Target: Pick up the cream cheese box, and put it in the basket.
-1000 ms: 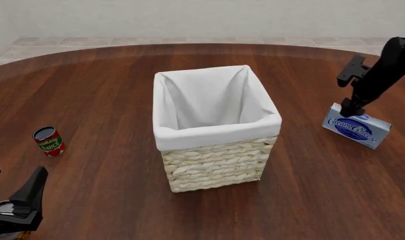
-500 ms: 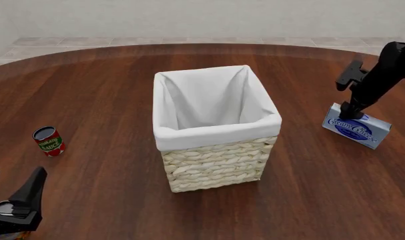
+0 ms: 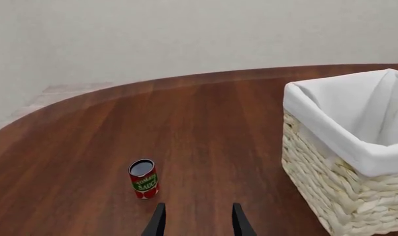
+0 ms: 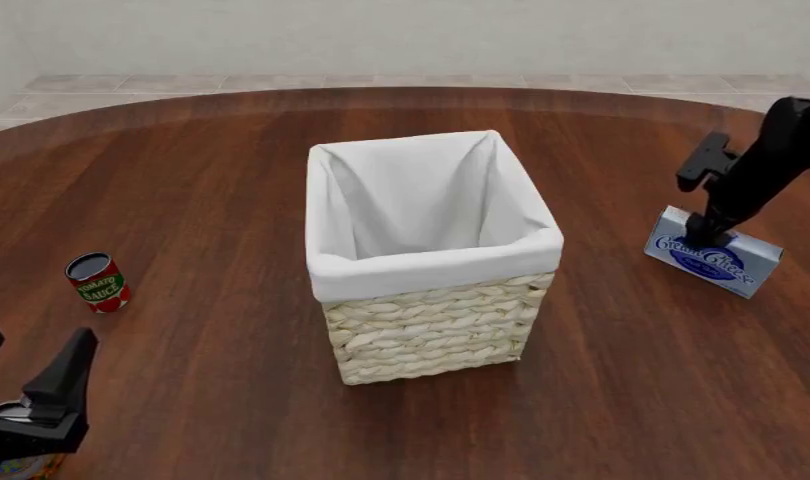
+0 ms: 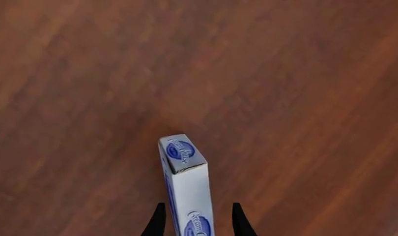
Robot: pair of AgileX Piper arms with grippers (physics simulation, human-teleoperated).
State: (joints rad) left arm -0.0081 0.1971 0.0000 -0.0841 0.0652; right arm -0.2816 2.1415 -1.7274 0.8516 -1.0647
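The cream cheese box (image 4: 713, 256) stands on its long edge on the table, right of the basket (image 4: 432, 330). My right gripper (image 4: 716, 226) is down over the box's upper edge. In the right wrist view the gripper (image 5: 196, 220) is open, with one dark finger on either side of the narrow box (image 5: 184, 183). The basket is a tall wicker one with a white liner, at the table's middle, and nothing shows inside it. My left gripper (image 4: 32, 350) is open at the near left, holding nothing, and its fingers (image 3: 157, 222) point toward the tomato sauce can.
A small red tomato sauce can (image 4: 98, 282) stands upright on the left side of the table, also seen as the can (image 3: 144, 178) just beyond my left gripper. The round wooden table's far edge (image 4: 405, 92) curves along the back.
My right gripper has come down and a little to the right, onto the cream cheese box. The box, basket, can and left arm have stayed where they were.
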